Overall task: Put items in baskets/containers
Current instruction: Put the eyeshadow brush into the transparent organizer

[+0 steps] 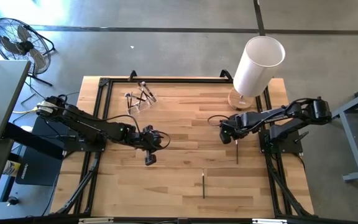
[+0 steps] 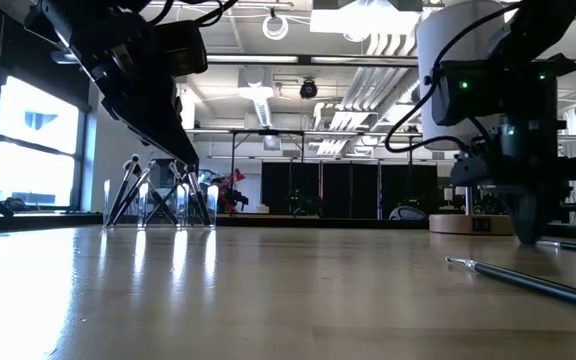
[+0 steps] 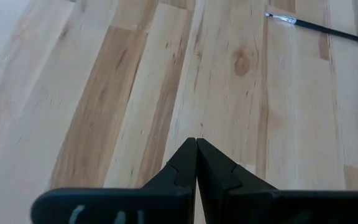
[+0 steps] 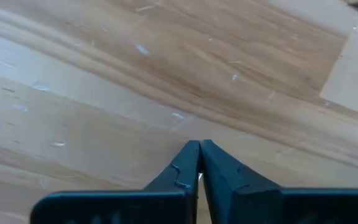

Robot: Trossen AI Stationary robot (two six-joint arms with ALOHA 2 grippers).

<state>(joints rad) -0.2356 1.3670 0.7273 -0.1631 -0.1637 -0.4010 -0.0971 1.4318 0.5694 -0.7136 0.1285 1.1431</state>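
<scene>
Right gripper (image 1: 237, 142) pressed together, possibly pinching top of brush (image 1: 237, 154) lying lengthwise toward table front. Second brush (image 1: 204, 185) seen nearer front. Left gripper (image 1: 150, 160) closed, empty. Clear cup (image 1: 140, 96) located far-left.

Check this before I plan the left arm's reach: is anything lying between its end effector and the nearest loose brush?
Nothing visible. Only bare table lies between the left end effector and the brush.
</scene>
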